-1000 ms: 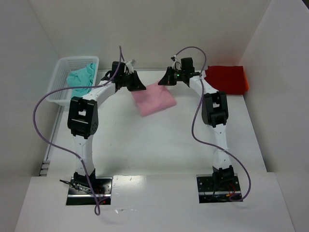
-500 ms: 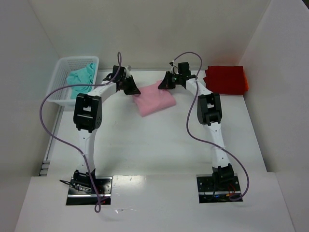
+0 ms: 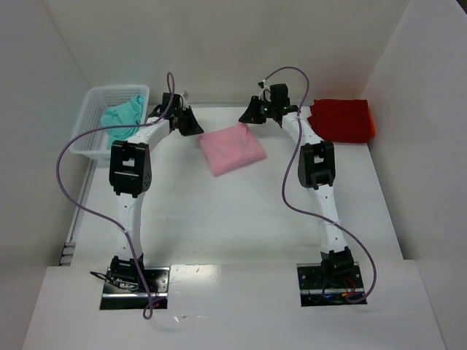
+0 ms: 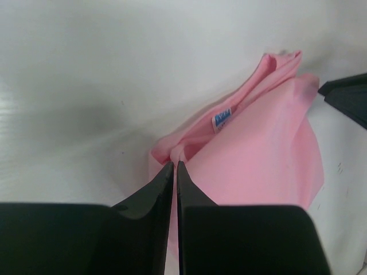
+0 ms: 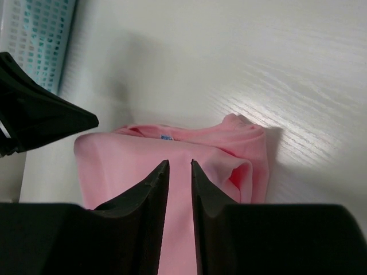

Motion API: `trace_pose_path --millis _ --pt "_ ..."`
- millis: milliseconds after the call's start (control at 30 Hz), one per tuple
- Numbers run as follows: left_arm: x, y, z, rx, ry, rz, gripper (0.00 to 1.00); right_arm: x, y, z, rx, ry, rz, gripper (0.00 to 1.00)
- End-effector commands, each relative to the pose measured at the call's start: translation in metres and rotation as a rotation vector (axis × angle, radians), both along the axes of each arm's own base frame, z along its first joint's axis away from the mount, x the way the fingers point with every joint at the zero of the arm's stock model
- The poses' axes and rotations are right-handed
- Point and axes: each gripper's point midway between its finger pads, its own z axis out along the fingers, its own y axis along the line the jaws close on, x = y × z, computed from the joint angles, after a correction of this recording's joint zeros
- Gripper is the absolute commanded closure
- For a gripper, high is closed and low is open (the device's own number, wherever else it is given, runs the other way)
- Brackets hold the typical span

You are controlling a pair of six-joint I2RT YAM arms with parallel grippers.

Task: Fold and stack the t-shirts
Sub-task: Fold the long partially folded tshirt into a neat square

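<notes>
A folded light pink t-shirt [image 3: 232, 148] lies at the middle of the table's far part. My left gripper [image 3: 195, 125] is at its far left corner; in the left wrist view [image 4: 175, 163] the jaws are pressed together on a small pinch of the pink cloth [image 4: 258, 154]. My right gripper [image 3: 248, 117] is at the shirt's far right edge; in the right wrist view [image 5: 179, 162] its jaws stand slightly apart over the pink cloth [image 5: 126, 160]. A folded red t-shirt [image 3: 341, 119] lies at the far right. A teal t-shirt [image 3: 122, 117] lies crumpled in the basket.
A white mesh basket [image 3: 91, 98] stands at the far left and shows in the right wrist view [image 5: 34, 34]. White walls close the table on the left, back and right. Purple cables loop from both arms.
Both grippers have drawn back toward the far edge of the pink t-shirt, the left one also moving left. The shirt has stayed about where it was.
</notes>
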Motion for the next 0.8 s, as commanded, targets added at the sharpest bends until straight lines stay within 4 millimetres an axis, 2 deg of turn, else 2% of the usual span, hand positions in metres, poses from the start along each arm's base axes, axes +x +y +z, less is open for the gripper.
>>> trace_pose_path --millis 0,33,100,133,167,200,233,267,300,333,433,467,500,533,567,633,667,700,733,767 --pt "0.009 -0.002 0.001 -0.003 -0.014 -0.013 0.88 -0.004 -0.015 0.012 -0.044 0.013 -0.014 0.72" --pt "0.01 -0.002 0.004 -0.004 -0.016 -0.013 0.88 -0.012 -0.018 0.024 -0.063 0.025 -0.015 0.72" --pt "0.008 -0.001 0.0 0.003 -0.011 -0.019 0.88 -0.021 -0.026 0.03 -0.092 0.028 -0.039 0.72" --pt "0.007 -0.001 0.014 0.001 -0.032 -0.019 0.87 -0.035 -0.03 0.008 -0.106 0.066 -0.044 0.74" --pt "0.006 -0.001 0.02 -0.001 -0.044 -0.019 0.87 -0.043 -0.031 0.038 -0.095 0.019 -0.047 0.76" --pt "0.007 0.001 0.025 0.006 -0.06 -0.009 0.85 -0.047 -0.036 0.039 -0.106 0.019 -0.078 0.78" --pt "0.004 0.003 0.036 0.019 -0.08 -0.01 0.84 -0.062 -0.041 0.021 -0.124 0.068 -0.083 0.81" --pt "0.006 0.006 0.044 0.035 -0.101 -0.002 0.84 -0.068 -0.044 0.038 -0.124 0.046 -0.092 0.84" --pt "0.004 0.009 0.049 0.042 -0.108 0.007 0.82 -0.08 -0.049 0.027 -0.146 0.08 -0.105 0.87" --pt "0.006 0.013 0.066 0.062 -0.146 0.019 0.79 -0.084 -0.051 0.027 -0.152 0.078 -0.114 0.89" --pt "0.005 0.015 0.094 0.069 -0.201 0.025 0.68 -0.099 -0.061 0.033 -0.174 0.064 -0.148 0.9" --pt "0.006 0.015 0.102 0.074 -0.225 0.02 0.62 -0.102 -0.063 0.032 -0.183 0.069 -0.157 0.9" --pt "0.007 0.014 0.107 0.066 -0.236 0.013 0.6 -0.108 -0.065 0.026 -0.188 0.085 -0.155 0.9" --pt "0.007 0.007 0.122 0.061 -0.265 0.004 0.58 -0.109 -0.069 0.026 -0.205 0.083 -0.177 0.9" --pt "0.008 0.008 0.125 0.068 -0.279 -0.003 0.56 -0.111 -0.071 0.02 -0.214 0.094 -0.183 0.9" --pt "0.005 -0.012 0.135 0.057 -0.304 -0.053 0.52 -0.119 -0.075 0.006 -0.239 0.125 -0.182 0.9" --pt "0.005 -0.015 0.143 0.042 -0.322 -0.068 0.5 -0.123 -0.076 0.006 -0.241 0.13 -0.181 0.9" --pt "0.001 -0.028 0.143 0.014 -0.318 -0.114 0.5 -0.131 -0.077 -0.007 -0.251 0.162 -0.178 0.9" --pt "-0.003 -0.039 0.136 -0.002 -0.304 -0.146 0.48 -0.13 -0.077 -0.009 -0.246 0.147 -0.179 0.92" --pt "-0.004 -0.042 0.141 -0.017 -0.311 -0.164 0.48 -0.132 -0.074 -0.01 -0.23 0.149 -0.161 0.92"
